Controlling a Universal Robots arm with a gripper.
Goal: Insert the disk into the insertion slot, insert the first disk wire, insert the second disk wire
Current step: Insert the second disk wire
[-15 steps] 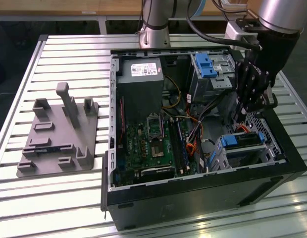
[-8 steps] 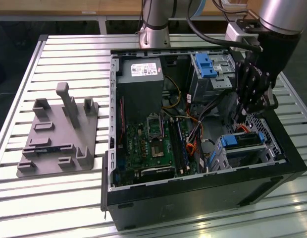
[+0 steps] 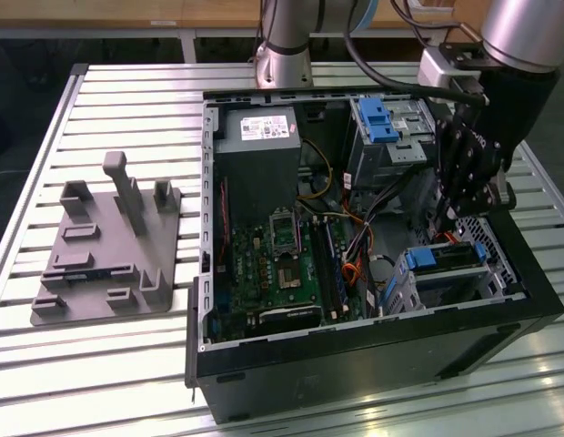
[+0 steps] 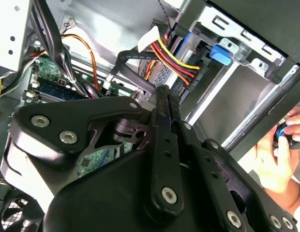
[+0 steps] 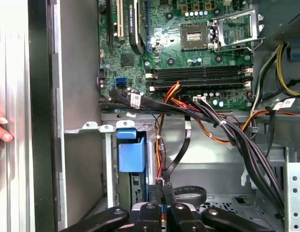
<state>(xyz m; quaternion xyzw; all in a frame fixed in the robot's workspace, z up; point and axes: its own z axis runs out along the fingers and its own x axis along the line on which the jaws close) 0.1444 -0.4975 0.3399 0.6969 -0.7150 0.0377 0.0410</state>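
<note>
The gripper (image 5: 162, 189) is hanging just above the insertion slot (image 3: 464, 278), jaws pressed together, seemingly pinching a black wire (image 5: 181, 152); cables are crowding beside it.

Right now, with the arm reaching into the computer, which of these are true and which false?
1. The gripper is inside the open computer case. True.
2. The gripper is wide open with nothing in it. False: in both wrist views it is closed on a black wire.
3. The disk lies out on the table beside the case. False: it sits in the insertion slot, at the exterior view's right of the case.
4. A person's hand is close to the outside of the case. True.
5. A cooler covers the processor socket. False: the socket is bare.
</note>
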